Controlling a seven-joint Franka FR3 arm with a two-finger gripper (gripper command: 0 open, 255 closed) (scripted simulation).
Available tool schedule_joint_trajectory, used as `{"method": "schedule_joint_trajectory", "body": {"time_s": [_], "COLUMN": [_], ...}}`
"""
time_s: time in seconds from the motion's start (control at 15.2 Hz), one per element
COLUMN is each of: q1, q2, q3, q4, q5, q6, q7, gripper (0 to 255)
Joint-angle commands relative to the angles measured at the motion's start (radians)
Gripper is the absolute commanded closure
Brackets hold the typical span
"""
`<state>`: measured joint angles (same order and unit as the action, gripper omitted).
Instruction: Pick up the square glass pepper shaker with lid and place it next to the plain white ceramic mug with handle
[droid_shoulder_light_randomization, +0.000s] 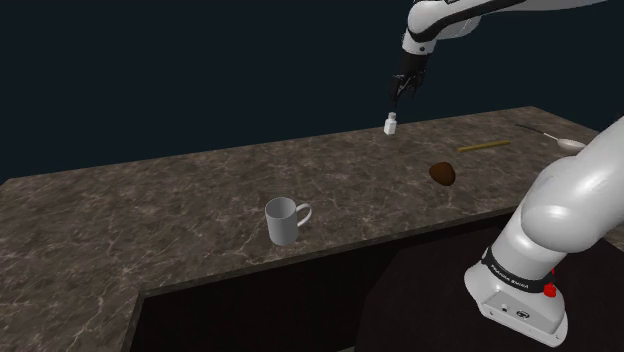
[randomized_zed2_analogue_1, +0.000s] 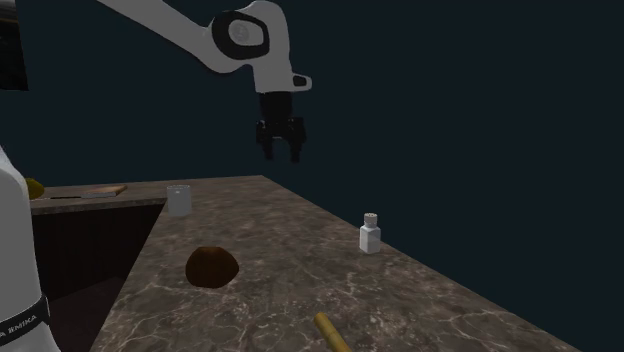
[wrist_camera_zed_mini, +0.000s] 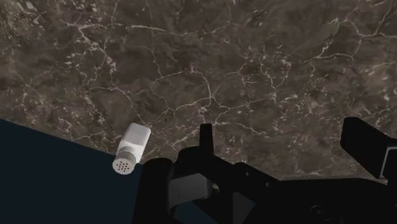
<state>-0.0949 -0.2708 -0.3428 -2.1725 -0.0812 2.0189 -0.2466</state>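
Worktop (droid_shoulder_light_randomization: 150, 220) is a dark brown marbled stone slab, pretty roomy. The small white square pepper shaker with a perforated lid (droid_shoulder_light_randomization: 391, 124) stands upright right by the worktop's far edge in the shoulder view, and the wrist view has it just beside that same edge with dark blue backdrop past it.

The all-black two-finger end effector (droid_shoulder_light_randomization: 403, 88) hangs in the air above the pepper shaker, not touching it. Its fingers (wrist_camera_zed_mini: 205, 137) are spread apart with nothing between them, so it's released. In the wrist view the pepper shaker (wrist_camera_zed_mini: 132, 149) sits outside the gap, off past one finger rather than between the two. In the second exterior view the end effector (randomized_zed2_analogue_1: 280, 150) is up high, pointing down, and the pepper shaker (randomized_zed2_analogue_1: 371, 232) is lower, towards that view's right.

The plain pale grey-white mug with a handle (droid_shoulder_light_randomization: 285, 220) stands upright near the worktop's front edge, well apart from the pepper shaker. Other stuff on there: a round brown lump (droid_shoulder_light_randomization: 443, 174), a thin yellow stick (droid_shoulder_light_randomization: 484, 147) and a pale spoon (droid_shoulder_light_randomization: 565, 143) towards the worktop's end nearest the stand.
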Motion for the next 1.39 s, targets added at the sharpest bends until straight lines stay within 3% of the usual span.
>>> {"method": "schedule_joint_trajectory", "body": {"time_s": [0.0,0.53,1.06,1.32], "q1": [-0.004,-0.050,-0.169,-0.180], "q2": [0.069,0.373,0.701,0.733], "q3": [-0.028,-0.106,-0.106,-0.099], "q4": [0.037,0.249,0.559,0.560], "q5": [0.015,0.138,0.276,0.289], "q6": [0.027,0.082,0.056,0.085], "q7": [-0.043,-0.227,-0.376,-0.385], "gripper": [0,0,0,0]}}
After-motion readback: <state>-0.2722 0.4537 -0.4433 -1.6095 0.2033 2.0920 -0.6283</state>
